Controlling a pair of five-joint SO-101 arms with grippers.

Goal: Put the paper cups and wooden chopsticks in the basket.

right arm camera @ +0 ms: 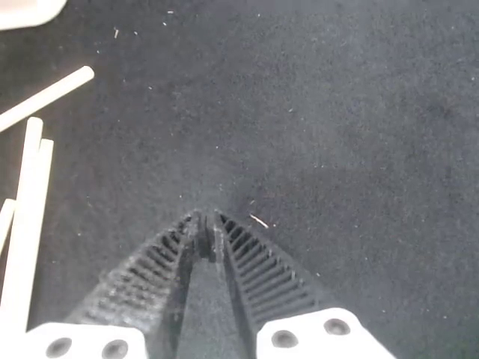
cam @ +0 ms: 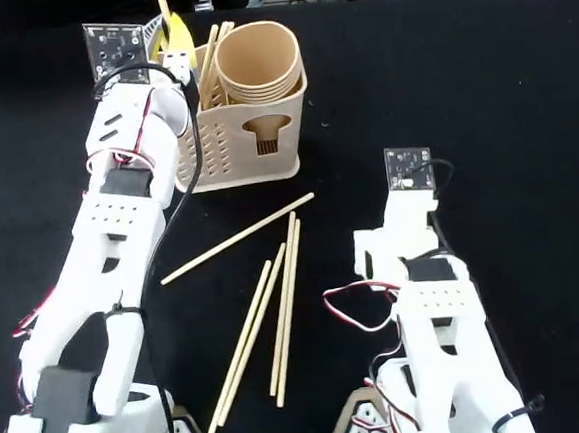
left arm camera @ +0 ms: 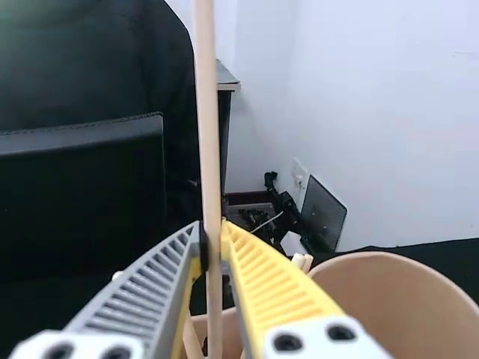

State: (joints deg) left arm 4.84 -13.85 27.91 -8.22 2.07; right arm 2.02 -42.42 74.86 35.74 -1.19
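Observation:
My left gripper (left arm camera: 212, 241) is shut on a wooden chopstick (left arm camera: 205, 134) that stands upright above the basket (cam: 234, 146); from above this chopstick (cam: 161, 0) shows over the left gripper (cam: 175, 40) at the basket's back left corner. Stacked paper cups (cam: 257, 59) sit in the basket, with a few chopsticks (cam: 209, 57) leaning beside them; a cup rim (left arm camera: 389, 299) is close by the gripper. Several chopsticks (cam: 276, 298) lie loose on the black table. My right gripper (right arm camera: 203, 228) is shut and empty just above the cloth, right of those sticks (right arm camera: 26, 217).
The black cloth (cam: 480, 91) covers the table. The left arm (cam: 122, 250) stretches along the left side and the right arm (cam: 426, 296) sits at the front right. A dark chair and white wall lie beyond the table.

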